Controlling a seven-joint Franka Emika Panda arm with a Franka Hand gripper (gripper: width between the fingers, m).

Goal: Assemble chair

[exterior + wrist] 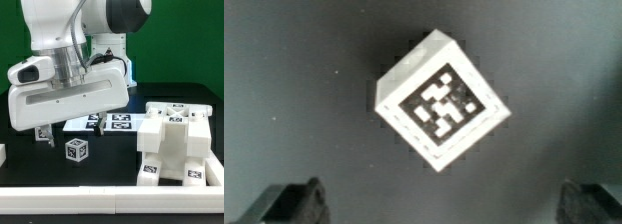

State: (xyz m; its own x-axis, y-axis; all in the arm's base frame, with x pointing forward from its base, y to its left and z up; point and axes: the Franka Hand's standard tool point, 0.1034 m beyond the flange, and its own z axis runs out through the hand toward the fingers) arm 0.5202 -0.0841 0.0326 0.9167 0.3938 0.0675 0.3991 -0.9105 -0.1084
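The chair (176, 146) is a chunky white structure of blocky parts with black-and-white tags, standing on the black table at the exterior view's right. My gripper (70, 131) hangs over the table at the left, well apart from the chair. In the wrist view my gripper (445, 206) is open, its two dark fingertips (295, 205) far apart with only bare table between them. Nothing is held.
A small white tagged cube (76, 150) sits on the table just below my gripper; the wrist view shows this cube (438, 100) ahead of the fingers. The marker board (112, 123) lies flat behind it. A white rim (100, 196) borders the table's front.
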